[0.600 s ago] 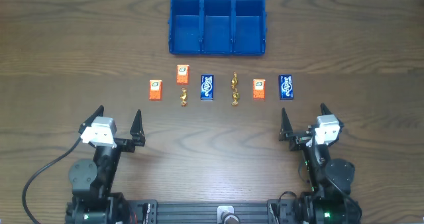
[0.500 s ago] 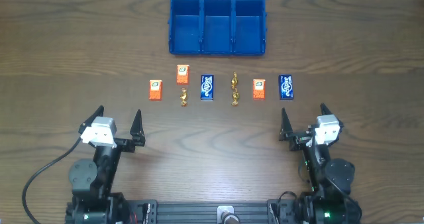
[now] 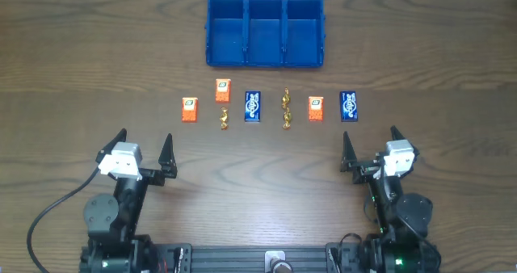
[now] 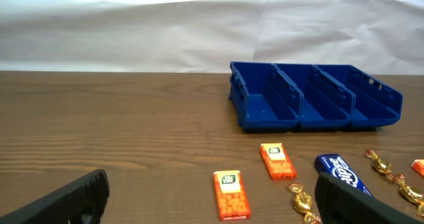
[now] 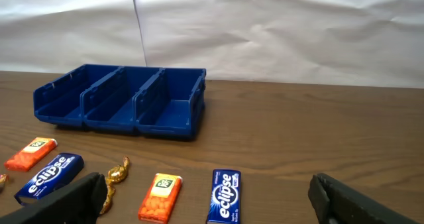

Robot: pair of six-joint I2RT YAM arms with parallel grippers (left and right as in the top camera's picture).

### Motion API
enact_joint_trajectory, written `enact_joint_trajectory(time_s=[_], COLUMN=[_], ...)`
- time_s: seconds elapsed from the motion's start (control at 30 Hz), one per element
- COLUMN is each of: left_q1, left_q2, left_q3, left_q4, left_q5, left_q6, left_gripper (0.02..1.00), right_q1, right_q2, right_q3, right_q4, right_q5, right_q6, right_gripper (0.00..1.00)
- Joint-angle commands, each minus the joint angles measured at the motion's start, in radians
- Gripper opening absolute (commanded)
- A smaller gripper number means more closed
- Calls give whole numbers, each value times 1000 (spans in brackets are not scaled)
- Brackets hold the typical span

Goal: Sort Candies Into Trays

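Blue tray (image 3: 265,61), three compartments side by side, sits upper centre in the top view on the wooden table (image 3: 452,79).

Candies lie in a loose row across mid-frame, below the tray and apart from it. Left to right:
- orange box (image 3: 189,109)
- second orange box (image 3: 222,90), set a little higher, with a gold-wrapped candy (image 3: 224,119) just below it
- blue gum pack (image 3: 253,106)
- two more gold-wrapped candies, one (image 3: 285,99) above the other (image 3: 287,119), near touching
- third orange box (image 3: 315,107)
- second blue gum pack (image 3: 349,106) at the right end

Left gripper (image 3: 144,148) is at lower left, jaws spread wide, nothing between them. Right gripper (image 3: 371,148) is at lower right, jaws likewise wide apart and holding nothing. Both sit below the candy row, well apart from it.
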Motion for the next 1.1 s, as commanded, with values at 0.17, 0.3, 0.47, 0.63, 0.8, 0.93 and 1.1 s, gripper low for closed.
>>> enact_joint_trajectory(time_s=[0.17, 0.3, 0.47, 0.63, 0.8, 0.93, 1.1], left_q1=[3, 3, 3, 3, 3, 3, 3], left_q2=[-5, -5, -5, -5, -5, -5, -5], left_q3=[-20, -20, -20, -20, -20, -20, -20], left_q4=[-31, -31, -31, -31, -31, -31, -31], left_q5=[16, 17, 16, 17, 17, 17, 0], left_q6=[15, 15, 15, 15, 15, 15, 31], left_gripper=[998, 998, 998, 998, 998, 998, 996], right_q1=[-3, -2, -2, -2, -2, -2, -2], right_q2=[-7, -7, -7, -7, -7, -7, -7], right_q3=[-5, -5, -5, -5, -5, -5, -5], right_q4=[-2, -2, -2, -2, -2, -2, -2], right_q5=[9, 9, 9, 9, 9, 9, 9], right_q6=[-11, -11, -11, -11, -11, -11, -11], right_gripper=[998, 998, 998, 998, 998, 998, 998])
